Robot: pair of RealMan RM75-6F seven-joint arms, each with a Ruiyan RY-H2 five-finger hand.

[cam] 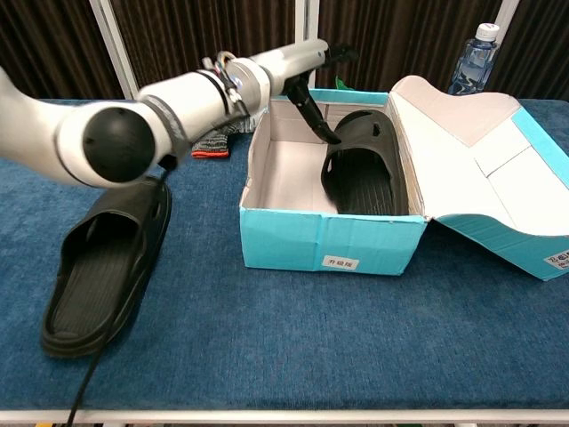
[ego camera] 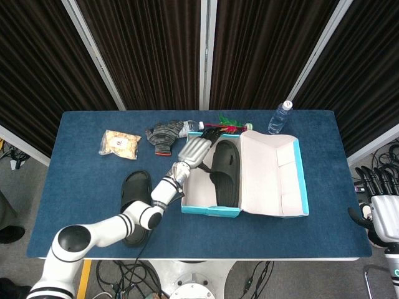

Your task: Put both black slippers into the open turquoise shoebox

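One black slipper (ego camera: 225, 171) (cam: 360, 165) lies inside the open turquoise shoebox (ego camera: 209, 210) (cam: 329, 240), along its right side. My left hand (ego camera: 198, 148) (cam: 302, 67) hovers over the box's far left corner with its fingers spread. One dark finger points down and reaches the edge of that slipper's strap. The second black slipper (ego camera: 134, 190) (cam: 102, 267) lies on the blue table left of the box, partly under my left forearm. Off the table's right edge, my right hand (ego camera: 383, 215) hangs with its fingers apart and nothing in it.
The box lid (ego camera: 274, 180) (cam: 480, 151) lies folded open to the right. Behind the box are a water bottle (ego camera: 280, 118) (cam: 468, 58) and a red-green item (ego camera: 227, 123); a grey knitted glove and a snack bag lie to its left.
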